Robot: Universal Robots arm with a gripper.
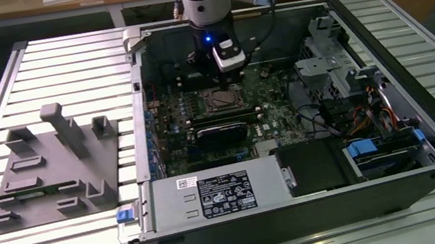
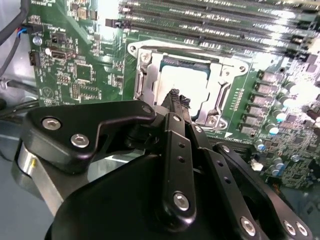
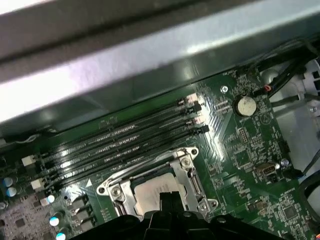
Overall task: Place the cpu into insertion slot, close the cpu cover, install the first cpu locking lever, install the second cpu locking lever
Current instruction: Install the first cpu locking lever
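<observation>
My gripper [image 2: 178, 98] hangs directly above the socket on the motherboard [image 1: 277, 117], inside the open computer case [image 1: 418, 94]. My fingertips [image 2: 174, 95] are pressed together with nothing between them, a narrow point suited to pushing on hardware rather than carrying a part.

The cpu [image 2: 186, 82] already lies flat in the socket, its pale metal top showing through the open centre of the cpu cover [image 2: 220, 97]. The cover is down over the chip, framing it on all sides. I judge the placing step done and the cover closed; whether either locking lever is latched I cannot tell.

The second wrist view shows my closed fingertips against the cpu's lid, just over its near edge; contact cannot be confirmed. The first wrist view shows the far side of the socket: the memory slots [image 3: 125, 142] just beyond it, and a coin battery [image 3: 245, 105] well to one side. The exterior view shows my arm descending vertically over the socket, and a grey fixture tray [image 1: 53, 170] well apart from the case, on the slatted table [image 1: 64, 60].
</observation>
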